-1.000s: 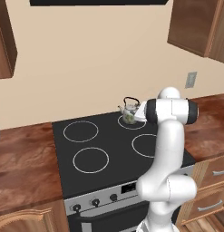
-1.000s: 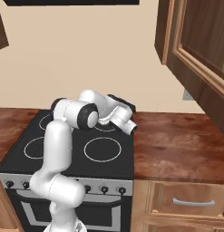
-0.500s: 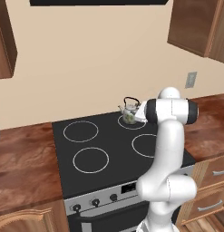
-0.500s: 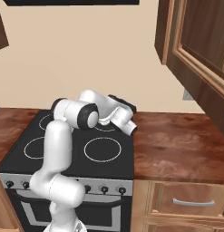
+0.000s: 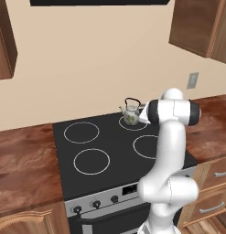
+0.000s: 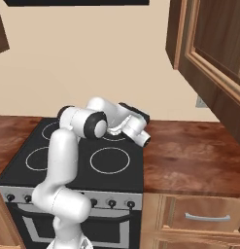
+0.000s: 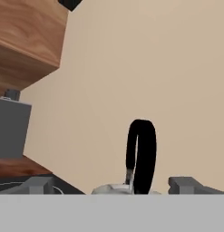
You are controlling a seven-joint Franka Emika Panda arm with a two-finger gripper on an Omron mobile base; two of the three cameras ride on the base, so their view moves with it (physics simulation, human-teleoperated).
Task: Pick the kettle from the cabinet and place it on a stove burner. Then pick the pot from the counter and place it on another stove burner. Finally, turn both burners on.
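The kettle [image 5: 131, 114], small and whitish with green leaf print and a black arched handle, stands upright on the back right burner [image 5: 134, 123] of the black cooktop [image 5: 114, 148]. In the hand view its black handle [image 7: 141, 154] rises between the two spread fingertips of my gripper [image 7: 112, 185], which is open and holds nothing. From the left base view my hand sits just right of the kettle, half hidden behind the arm's joint. The other burners [image 5: 91, 161] are bare. The pot is out of view.
Reddish-brown counter runs on both sides of the range [image 5: 210, 132] [image 5: 23, 160]. Knobs [image 5: 96, 204] line the steel front. Dark wall cabinets [image 6: 209, 48] hang at the upper right, a wood cabinet [image 7: 27, 41] and a grey box [image 7: 11, 131] lie beyond the kettle.
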